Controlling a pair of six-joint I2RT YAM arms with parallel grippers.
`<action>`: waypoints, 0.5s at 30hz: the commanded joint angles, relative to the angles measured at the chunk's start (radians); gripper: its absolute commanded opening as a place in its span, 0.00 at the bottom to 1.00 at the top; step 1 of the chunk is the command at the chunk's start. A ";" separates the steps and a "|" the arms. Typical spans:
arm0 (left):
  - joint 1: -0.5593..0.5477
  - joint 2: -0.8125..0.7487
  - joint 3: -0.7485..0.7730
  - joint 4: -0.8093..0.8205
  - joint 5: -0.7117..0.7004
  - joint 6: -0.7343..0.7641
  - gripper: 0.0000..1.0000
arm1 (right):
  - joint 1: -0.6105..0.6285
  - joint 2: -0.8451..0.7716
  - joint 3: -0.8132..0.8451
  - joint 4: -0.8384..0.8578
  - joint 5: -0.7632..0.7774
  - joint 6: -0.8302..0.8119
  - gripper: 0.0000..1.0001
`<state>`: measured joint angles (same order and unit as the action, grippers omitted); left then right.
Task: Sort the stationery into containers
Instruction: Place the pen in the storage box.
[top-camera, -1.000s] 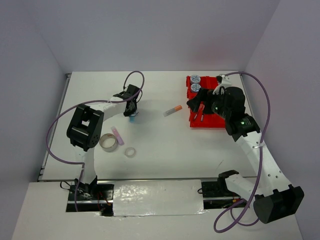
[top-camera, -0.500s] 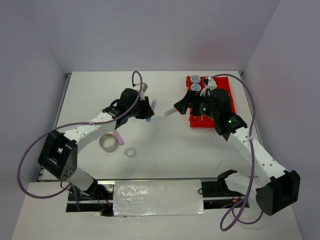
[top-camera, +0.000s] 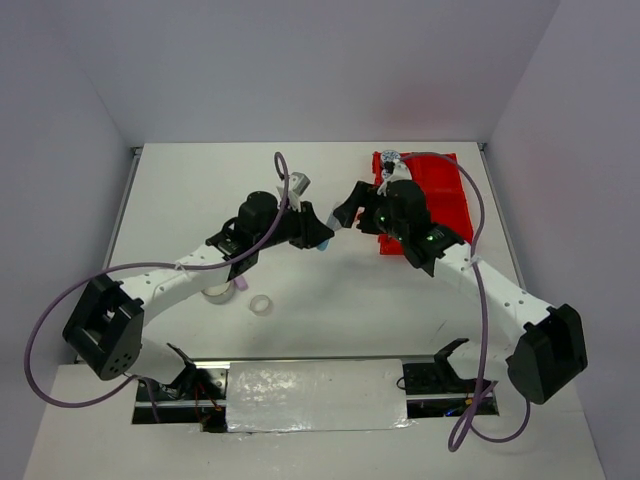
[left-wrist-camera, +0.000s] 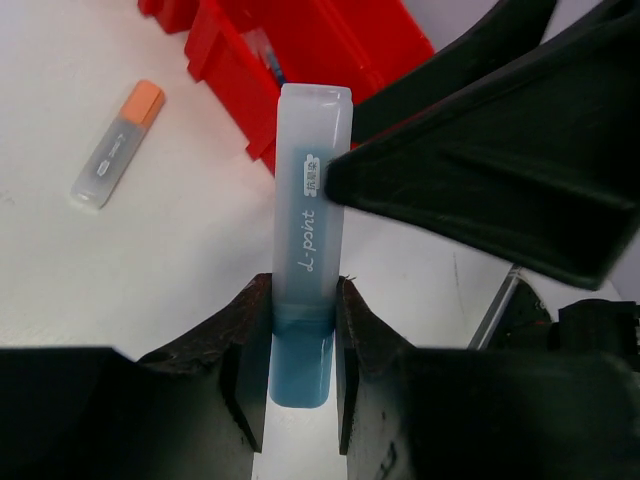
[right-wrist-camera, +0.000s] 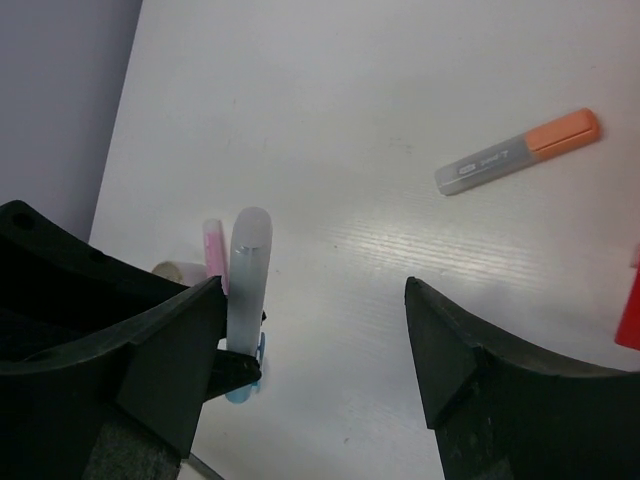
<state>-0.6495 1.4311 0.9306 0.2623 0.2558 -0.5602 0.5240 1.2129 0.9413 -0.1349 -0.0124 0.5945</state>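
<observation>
Logging tray (top-camera: 448, 188): one patterned roll (top-camera: 392, 158) visible in its far-left compartment, the rest hidden by the right arm. Left tool (left-wrist-camera: 300, 305) clamps one blue stick (left-wrist-camera: 312, 200) beside the tray; right tool (right-wrist-camera: 315, 330) wide, empty. Tabletop (top-camera: 200, 180): one orange-capped stick (left-wrist-camera: 118, 158), one pink stick (right-wrist-camera: 213, 250), two rings (top-camera: 261, 304).

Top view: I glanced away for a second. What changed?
The left gripper, shut on the blue stick, carried it right, toward the tray. The right gripper, open, came left off the tray to meet it. The small ring stayed put.
</observation>
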 joint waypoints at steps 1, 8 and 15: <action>-0.001 -0.047 0.007 0.132 0.049 -0.027 0.00 | 0.018 0.022 -0.006 0.099 -0.023 0.042 0.79; -0.001 -0.008 0.005 0.167 0.094 -0.052 0.06 | 0.033 0.102 -0.006 0.199 -0.119 0.076 0.58; -0.001 0.005 0.020 0.140 0.034 -0.067 0.96 | -0.091 0.155 -0.035 0.314 -0.277 0.048 0.00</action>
<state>-0.6487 1.4403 0.9264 0.3374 0.3054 -0.6155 0.5087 1.3602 0.9276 0.0906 -0.2287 0.6563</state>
